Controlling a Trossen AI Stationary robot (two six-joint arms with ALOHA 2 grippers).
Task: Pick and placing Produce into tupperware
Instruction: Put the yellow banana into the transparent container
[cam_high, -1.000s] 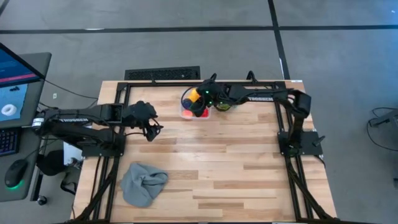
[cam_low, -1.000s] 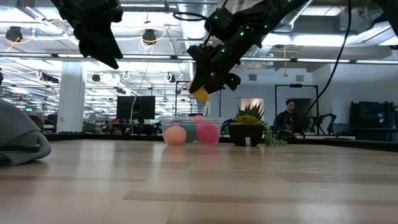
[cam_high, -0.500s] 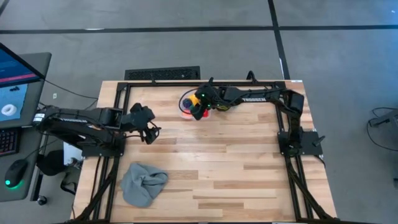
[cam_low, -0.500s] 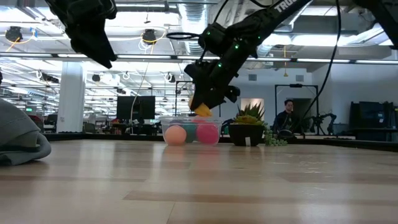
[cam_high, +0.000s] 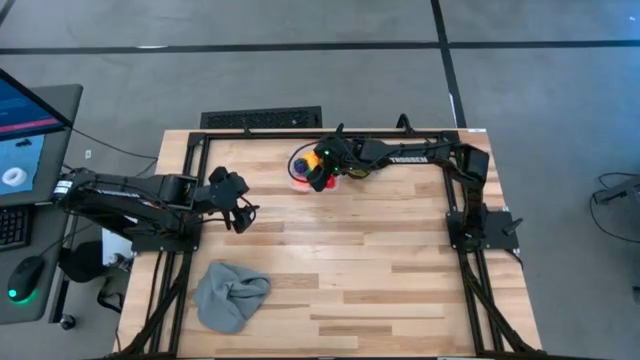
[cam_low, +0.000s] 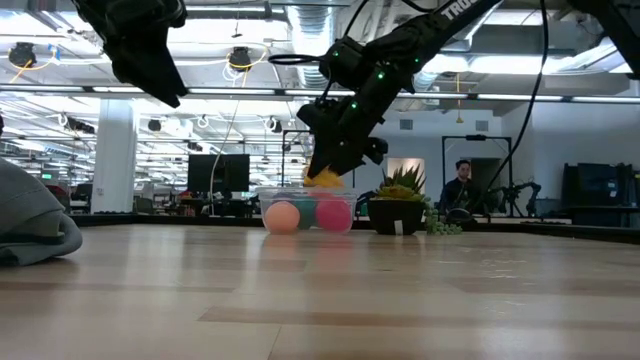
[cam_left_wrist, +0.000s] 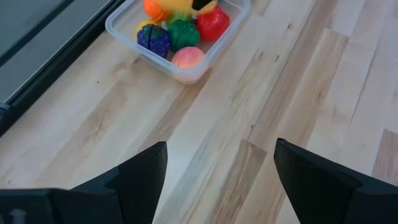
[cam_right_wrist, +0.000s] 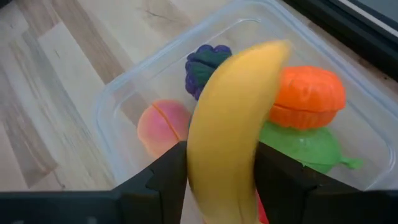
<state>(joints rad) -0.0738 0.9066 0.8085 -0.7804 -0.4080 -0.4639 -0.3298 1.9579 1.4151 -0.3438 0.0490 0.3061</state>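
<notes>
Two arms: both dark, reaching over the table (cam_high: 340, 260).
Right arm: stretched from its base at 3 o'clock toward 12 o'clock, forearm nearly level, wrist bent down; white "TROSSEN" lettering on the forearm.
Right jaws (cam_high: 318, 172): pinching a yellow banana (cam_right_wrist: 231, 118) between both fingers (cam_right_wrist: 163, 173), just above the tupperware (cam_right_wrist: 118, 99); the low view shows the banana at the container's rim.
Tupperware: clear, at 12 o'clock near the table's far edge, just beside a potted plant (cam_low: 402, 206).
Contents: purple grapes (cam_right_wrist: 205, 65), orange piece (cam_right_wrist: 308, 96), green piece (cam_right_wrist: 301, 146), peach (cam_right_wrist: 163, 127); a red piece (cam_left_wrist: 212, 22) shows in the left wrist view.
Left arm: at 9 o'clock, raised off the table, wrist pointing toward the container, "TROSSEN" on its upper link.
Left jaws (cam_high: 238, 212): spread, holding nothing.
Grey cloth (cam_high: 230, 292): crumpled at 7 o'clock.
Background: a person (cam_low: 462, 190) beyond the table.
</notes>
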